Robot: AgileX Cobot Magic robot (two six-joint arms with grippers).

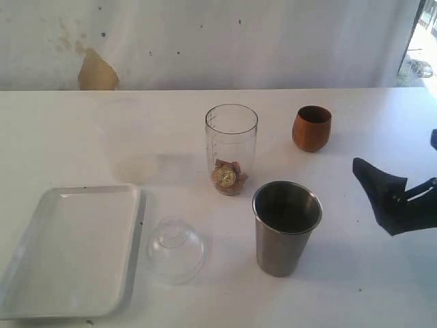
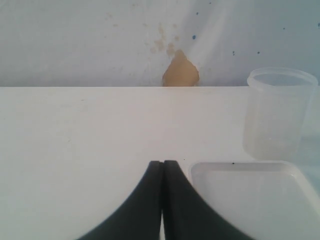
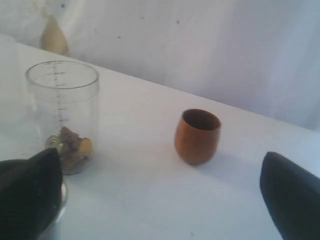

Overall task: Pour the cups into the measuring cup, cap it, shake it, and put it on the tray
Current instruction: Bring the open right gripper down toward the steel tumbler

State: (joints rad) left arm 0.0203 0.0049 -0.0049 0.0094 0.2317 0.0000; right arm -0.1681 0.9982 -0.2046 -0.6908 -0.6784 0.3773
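Measuring cup (image 1: pixel 231 147) mid-table, steel tumbler (image 1: pixel 287 229) nearer, wooden cup (image 1: pixel 312 128) far right, right claw (image 3: pixel 160 165) wide open, empty, left claw (image 2: pixel 162 165) closed, empty

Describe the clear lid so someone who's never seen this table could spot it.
Start at the white tray in the exterior view's lower left. Just beyond its right edge lies the clear dome lid. Unlike the tall measuring cup behind it, it is low, rounded and unmarked.
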